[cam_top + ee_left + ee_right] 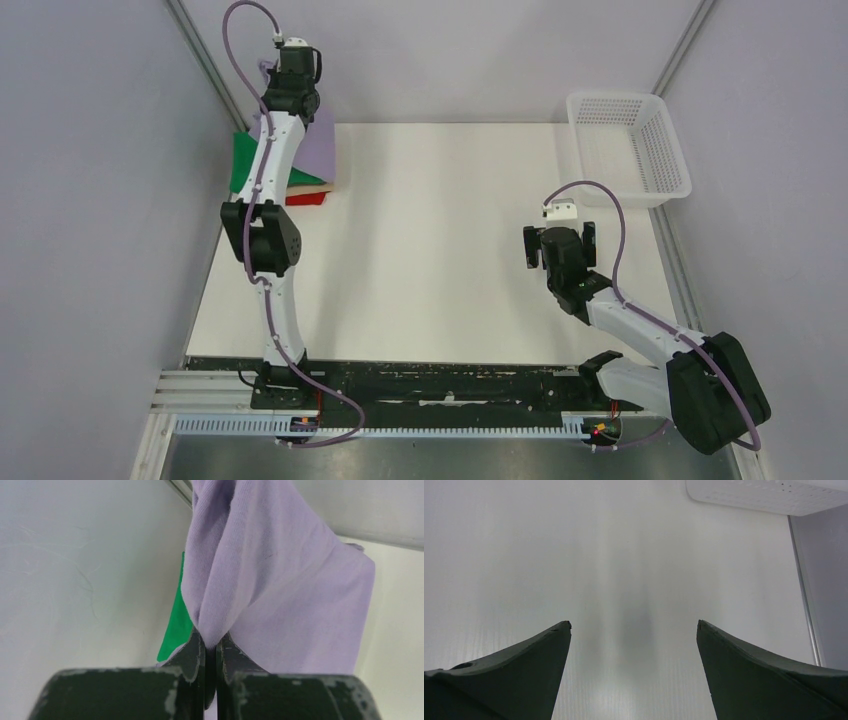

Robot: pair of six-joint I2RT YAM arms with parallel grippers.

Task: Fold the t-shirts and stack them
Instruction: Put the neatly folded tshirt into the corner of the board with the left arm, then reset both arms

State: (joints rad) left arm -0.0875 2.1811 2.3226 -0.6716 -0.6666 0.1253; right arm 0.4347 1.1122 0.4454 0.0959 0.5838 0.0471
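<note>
stack of folded t-shirts: far-left corner of the surface, close to its left edge.
top t-shirt: draped over that stack, mostly on its right side; one fold pinched in my left gripper.
left gripper: above the far-left corner, at the back of the stack.
basket: far-right corner of the surface, well apart from the stack.
right gripper: over the right part of the surface, nearer than the basket, jaws spread wide; basket ahead and to its right.

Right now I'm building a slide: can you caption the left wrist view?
Left gripper shut on a bunched lavender-purple cloth t-shirt, with a green t-shirt edge behind.
</note>
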